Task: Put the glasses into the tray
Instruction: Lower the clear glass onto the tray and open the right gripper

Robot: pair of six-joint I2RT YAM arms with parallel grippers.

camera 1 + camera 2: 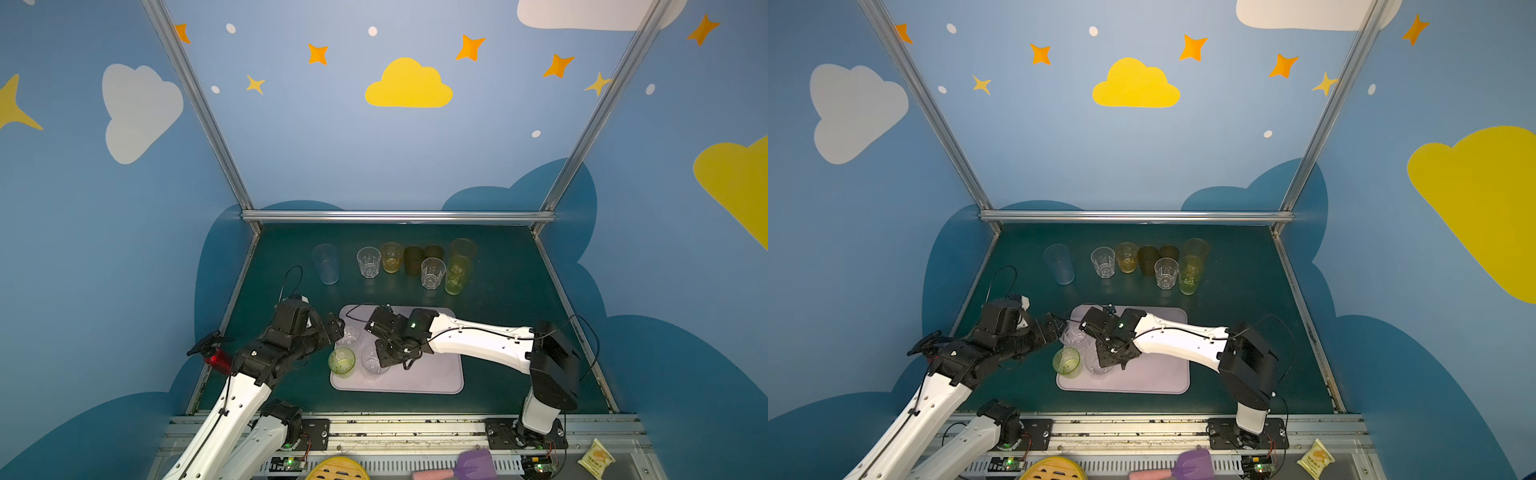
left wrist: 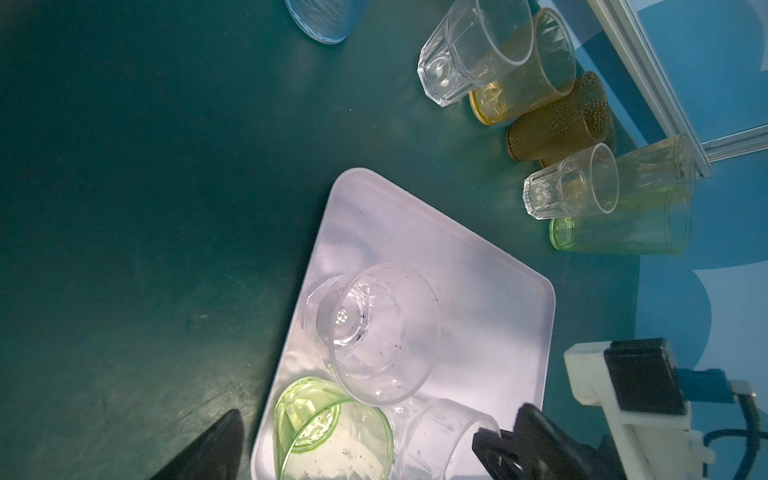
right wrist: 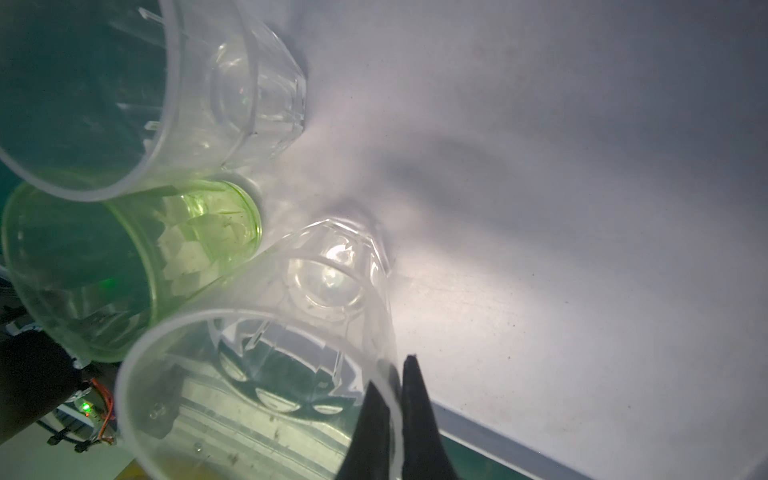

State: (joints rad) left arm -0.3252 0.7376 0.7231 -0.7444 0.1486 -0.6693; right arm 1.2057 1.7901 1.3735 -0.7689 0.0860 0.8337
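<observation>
Right jaws pinching clear glass rim, green glass beside — tray beneath.

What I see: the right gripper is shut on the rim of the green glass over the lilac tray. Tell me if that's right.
Not quite. The right gripper is shut on the rim of a clear faceted glass, not the green glass beside it, over the lilac tray. The right wrist view shows it pinching the clear wall.
</observation>
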